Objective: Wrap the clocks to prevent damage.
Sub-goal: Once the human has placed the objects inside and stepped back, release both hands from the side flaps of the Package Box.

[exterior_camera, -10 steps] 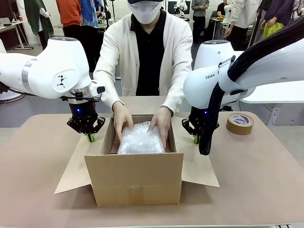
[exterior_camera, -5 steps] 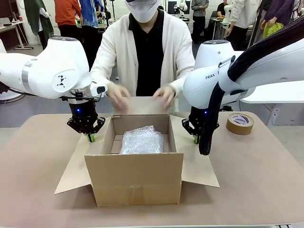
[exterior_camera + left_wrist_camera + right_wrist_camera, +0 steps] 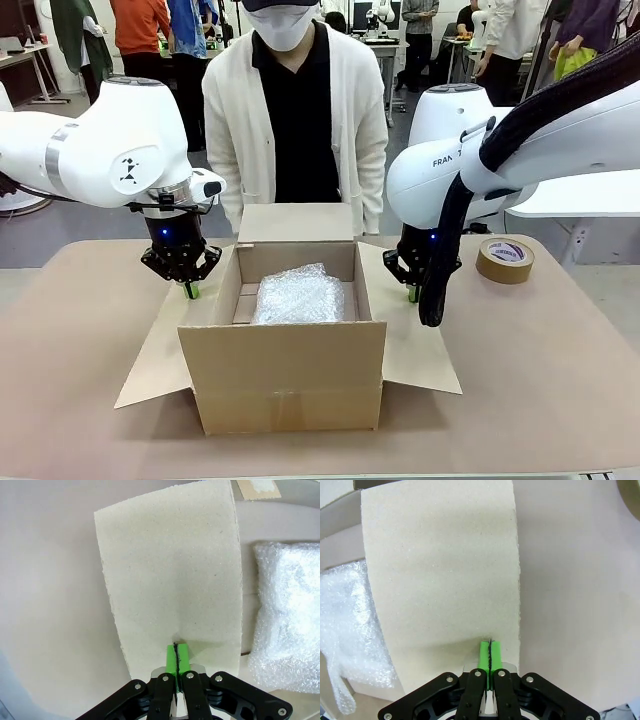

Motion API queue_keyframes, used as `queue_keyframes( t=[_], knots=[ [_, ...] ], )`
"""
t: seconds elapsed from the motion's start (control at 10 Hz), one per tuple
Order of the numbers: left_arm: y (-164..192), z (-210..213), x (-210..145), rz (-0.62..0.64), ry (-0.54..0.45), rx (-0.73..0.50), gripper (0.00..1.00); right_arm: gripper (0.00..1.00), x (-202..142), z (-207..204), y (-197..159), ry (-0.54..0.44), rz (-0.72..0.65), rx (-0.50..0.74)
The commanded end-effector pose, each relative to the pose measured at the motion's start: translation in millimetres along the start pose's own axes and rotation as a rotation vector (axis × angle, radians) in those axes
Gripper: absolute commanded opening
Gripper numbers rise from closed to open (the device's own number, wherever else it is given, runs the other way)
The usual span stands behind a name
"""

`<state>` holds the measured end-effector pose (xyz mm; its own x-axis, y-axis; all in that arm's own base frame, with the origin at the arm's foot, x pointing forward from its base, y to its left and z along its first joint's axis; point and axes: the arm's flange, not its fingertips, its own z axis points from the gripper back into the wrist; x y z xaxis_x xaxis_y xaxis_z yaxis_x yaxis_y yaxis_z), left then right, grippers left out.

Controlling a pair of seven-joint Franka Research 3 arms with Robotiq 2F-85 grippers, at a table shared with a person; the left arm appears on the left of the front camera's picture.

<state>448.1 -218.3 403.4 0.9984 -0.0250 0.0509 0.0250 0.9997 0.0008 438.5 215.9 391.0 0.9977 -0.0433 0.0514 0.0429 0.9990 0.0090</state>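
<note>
At the centre of the tan counter (image 3: 540, 370), an open cardboard box (image 3: 285, 375) holds a bundle (image 3: 298, 295) of clear bubble wrap. It lies on the box floor with a bare strip of cardboard to its left. Going by the task, a clock is presumably inside, though the cloudy, crinkled plastic hides whatever it covers. Two white robot arms flank the box. The left arm (image 3: 100, 145) points its left jaws down at the left flap (image 3: 170, 580), and the right arm (image 3: 470, 170) sets its right jaws on the right flap (image 3: 445, 580). Both sets of jaws are pressed fully together with nothing between them. Their green pads (image 3: 182, 657) meet tip to tip against the rough, fibrous board near its outer edge. The placing looks deliberate: splayed outward and pinned low, the flaps leave the mouth of the box wide for packing. The far flap (image 3: 297, 222) stands upright in front of a person (image 3: 295, 120) in a white cardigan who waits across the counter. The padded bundle looks soft and puffy, likely to cushion a knock, while the box walls look stiff and square. A roll of tape (image 3: 505, 260), brown and flat on its side, lies well apart to the right, probably for sealing.
</note>
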Motion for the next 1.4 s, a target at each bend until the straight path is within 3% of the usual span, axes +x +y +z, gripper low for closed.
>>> queue_keyframes(
  t=[0.0,0.5,0.6,0.8,1.0,1.2,1.3],
  knots=[
    [0.0,-1.1,-0.5,-0.002,0.001,0.01,0.0,0.01,-1.5,-0.3,2.2,-0.004,-0.012,-0.008],
    [0.0,0.0,0.0,0.0,0.0,0.0,0.0,0.01,0.0,0.0,0.0,0.0,0.0,0.0],
    [1.3,23.9,-6.4,-0.126,-0.045,-0.016,0.0,0.01,-19.3,24.7,-1.7,-0.065,0.213,-0.012],
    [17.4,97.8,-45.6,-0.381,-0.112,0.007,0.0,0.01,-58.6,93.3,-29.2,-0.033,0.442,-0.069],
    [52.1,163.3,-57.2,-0.586,-0.109,0.039,0.0,0.01,-96.1,152.7,-60.3,0.016,0.766,-0.25],
    [91.7,185.2,-96.0,-0.759,-0.108,0.057,0.0,0.01,-126.6,173.7,-91.8,0.048,0.966,-0.446],
    [106.5,190.6,-93.3,-0.817,-0.112,0.068,0.0,0.01,-130.0,177.7,-102.8,0.066,1.026,-0.461]
  ],
)
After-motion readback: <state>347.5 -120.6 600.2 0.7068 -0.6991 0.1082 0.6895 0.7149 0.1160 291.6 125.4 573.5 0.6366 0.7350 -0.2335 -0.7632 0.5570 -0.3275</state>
